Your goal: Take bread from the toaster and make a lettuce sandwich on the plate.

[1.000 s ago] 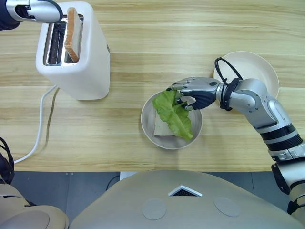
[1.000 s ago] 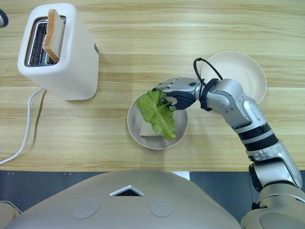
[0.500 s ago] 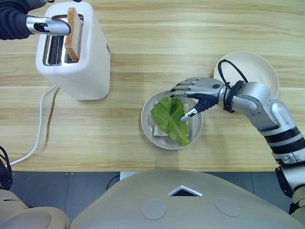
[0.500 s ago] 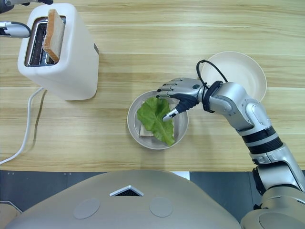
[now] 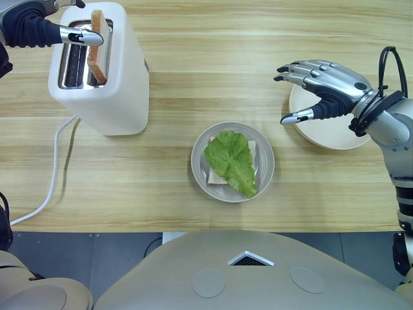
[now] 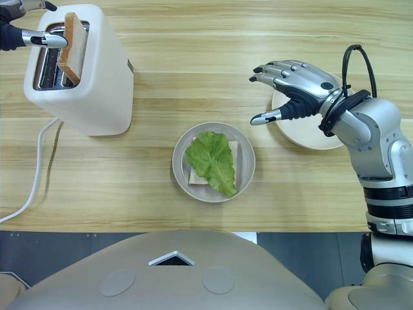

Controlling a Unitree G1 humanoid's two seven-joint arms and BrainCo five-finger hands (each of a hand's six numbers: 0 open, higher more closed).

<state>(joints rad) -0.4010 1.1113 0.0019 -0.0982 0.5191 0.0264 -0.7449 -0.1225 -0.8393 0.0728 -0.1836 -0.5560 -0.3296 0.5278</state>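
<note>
A white toaster point(image 5: 103, 71) stands at the far left with one slice of bread point(image 5: 98, 45) upright in its right slot. My left hand point(image 5: 39, 29) is above the toaster's left side, fingers spread, one fingertip touching the slice. On the grey plate point(image 5: 263, 177) in the middle lies a bread slice point(image 5: 252, 150) with a green lettuce leaf point(image 5: 231, 161) spread over it. My right hand point(image 5: 319, 87) hovers open above the table to the plate's upper right, holding nothing.
An empty cream bowl point(image 5: 335, 132) sits under my right wrist at the right. The toaster's white cord point(image 5: 53, 174) runs down the left side to the table's front edge. Bare wood lies between toaster and plate.
My right hand let the lettuce settle on the bread, then lifted away up and to the right, over the bowl. My left hand came in to the slice in the toaster.
</note>
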